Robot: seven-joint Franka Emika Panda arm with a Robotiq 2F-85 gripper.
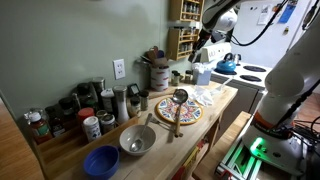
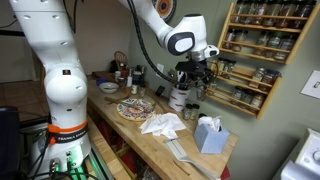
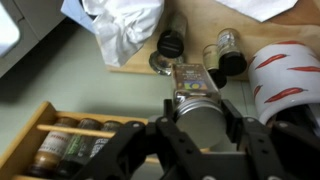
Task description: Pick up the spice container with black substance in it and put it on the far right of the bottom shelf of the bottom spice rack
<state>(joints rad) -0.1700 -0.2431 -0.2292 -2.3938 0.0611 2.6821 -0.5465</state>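
Right by the rack (image 2: pixel 255 60), my fingers (image 3: pixel 200 118) were clamped on the jar (image 3: pixel 192 80). Tight shelf, so I could've knocked the shelved jars (image 3: pixel 75 145) or dropped it.

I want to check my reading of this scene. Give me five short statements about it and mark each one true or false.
1. The gripper holds a spice jar between its fingers. True.
2. The tissue box on the counter is red. False: it is blue.
3. A blue bowl stands beside a metal bowl. True.
4. The decorated plate is bare. False: a ladle lies across it.
5. The upper wooden rack on the wall holds no jars. False: jars stand on its shelves.
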